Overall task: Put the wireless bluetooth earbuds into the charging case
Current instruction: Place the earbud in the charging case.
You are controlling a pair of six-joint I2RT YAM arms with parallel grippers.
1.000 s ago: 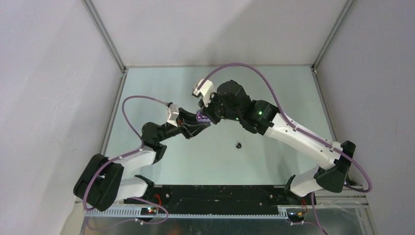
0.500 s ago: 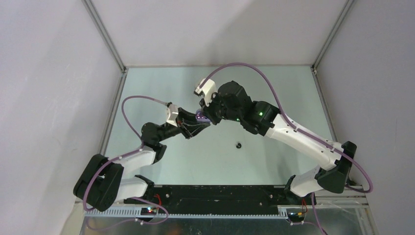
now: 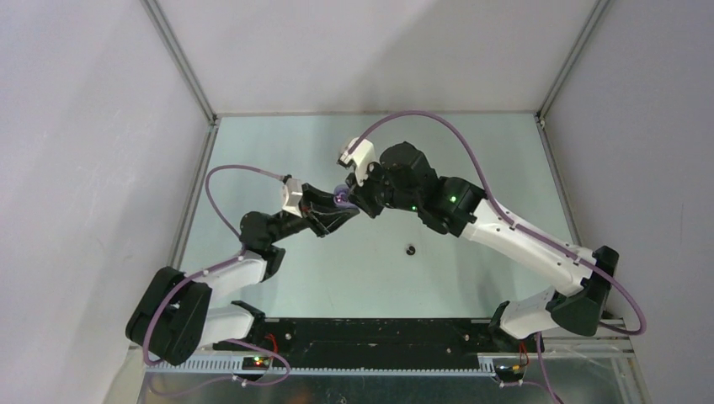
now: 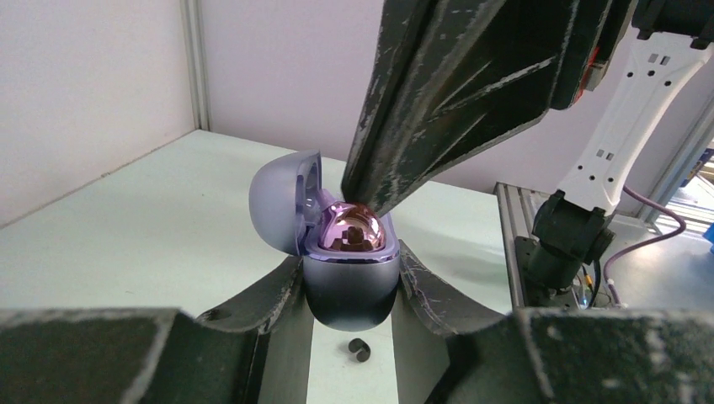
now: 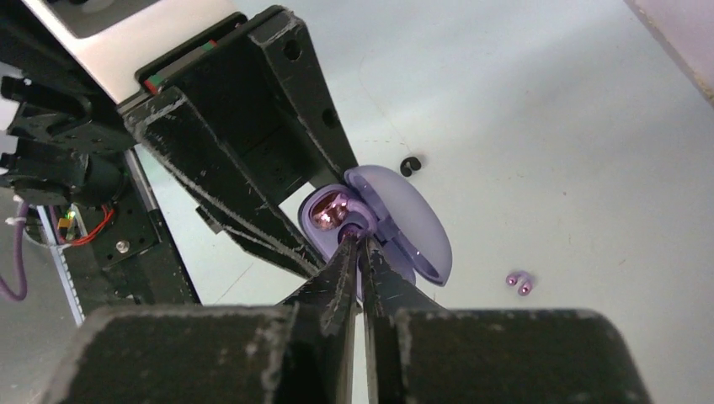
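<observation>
Nearest the arm bases, a black bud point(image 3: 410, 249) lies loose on the desk point(image 3: 278, 151), on the near side of the charging case point(image 4: 347, 295) and well apart from it. It is a tiny, smooth, rounded thing, likely almost weightless and slippery. It probably needs a fingertip pinch across its widest part, since a hard squeeze could shoot it out sideways.

The case itself hangs above the desk in the left pincer point(image 4: 351, 273). The jaws are drawn in narrow and clamp the rounded lower shell from both sides. The shell looks hard and glossy, so a grip low on its flanks, like this one, seems the safest. The hinged lid point(image 4: 282, 198) stands open and leans away from the well.

A glossy purple bud point(image 4: 354, 231) sits in the well, level with the case's rim. The right pincer point(image 5: 358, 240) comes down onto it from above with its fingers all but together and only a sliver between the tips. The tips meet the top of the bud at the rim, and I cannot tell whether anything is pinched between them.

Beyond the lid side of the case, a purple pair point(image 5: 518, 284) of specks rests on the desk. They may be buds too, but they are too small to tell.
</observation>
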